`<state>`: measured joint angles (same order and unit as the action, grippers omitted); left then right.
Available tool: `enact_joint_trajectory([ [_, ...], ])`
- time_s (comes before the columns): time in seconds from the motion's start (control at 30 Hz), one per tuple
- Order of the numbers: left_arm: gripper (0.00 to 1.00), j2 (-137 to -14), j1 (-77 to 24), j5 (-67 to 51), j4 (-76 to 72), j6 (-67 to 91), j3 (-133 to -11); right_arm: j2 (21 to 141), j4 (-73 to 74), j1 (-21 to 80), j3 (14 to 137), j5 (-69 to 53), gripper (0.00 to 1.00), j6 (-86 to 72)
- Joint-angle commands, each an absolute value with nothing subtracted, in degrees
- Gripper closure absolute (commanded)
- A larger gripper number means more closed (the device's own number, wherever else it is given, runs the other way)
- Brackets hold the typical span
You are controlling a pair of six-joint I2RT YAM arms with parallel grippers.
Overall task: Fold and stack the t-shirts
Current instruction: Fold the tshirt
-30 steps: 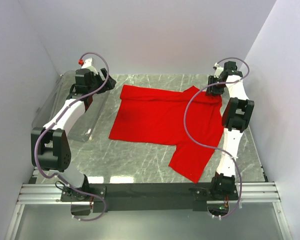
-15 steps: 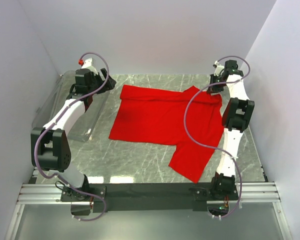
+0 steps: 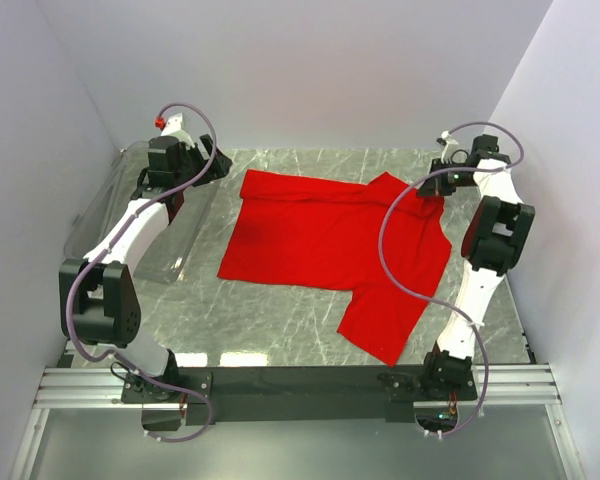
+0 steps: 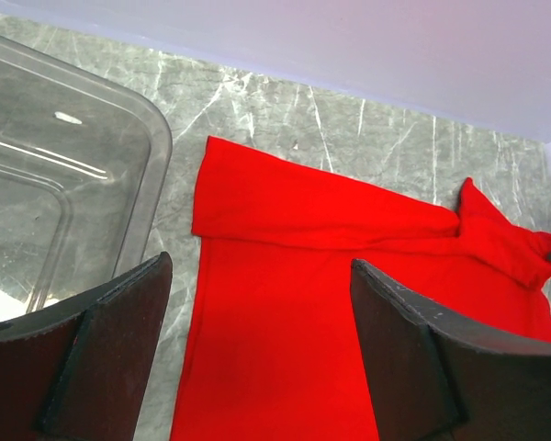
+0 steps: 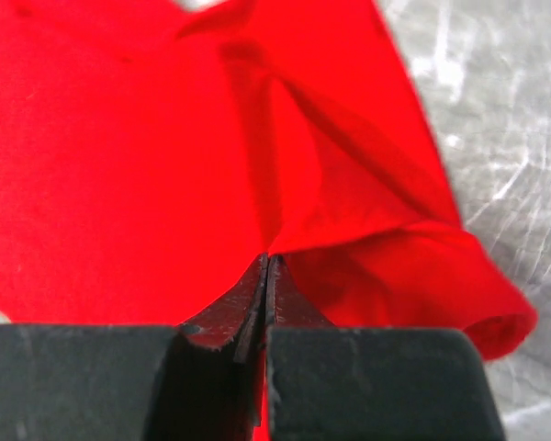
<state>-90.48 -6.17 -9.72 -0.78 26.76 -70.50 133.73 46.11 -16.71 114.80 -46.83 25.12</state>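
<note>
Red t-shirt [image 3: 330,240] lies pinched at one corner in the right gripper [image 5: 267,265]; left gripper [image 4: 260,271] gapes empty.

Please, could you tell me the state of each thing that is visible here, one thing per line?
t-shirt: lying on the table, far edge folded over, far right corner pinched.
bin: upright, nothing seen inside.
left gripper: fingers open, holding nothing.
right gripper: fingers shut on the t-shirt.
</note>
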Motion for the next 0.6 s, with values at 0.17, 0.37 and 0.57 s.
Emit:
enact_joint_trajectory([
  [0.17, 0.17, -86.7, -6.0, -11.4, -2.7, 27.2, -69.6, 125.3, 47.7, -16.4, 110.2, -50.2, 1.0, 40.4],
  [0.37, 0.17, -86.0, -6.0, -11.5, -2.7, 27.2, -68.7, 125.0, 49.2, -15.6, 109.9, -46.3, 1.0, 45.3],
  [0.57, 0.17, -85.4, -6.0, -11.2, -2.3, 27.0, -68.6, 124.4, 49.4, -14.2, 107.9, -38.2, 1.0, 50.8],
])
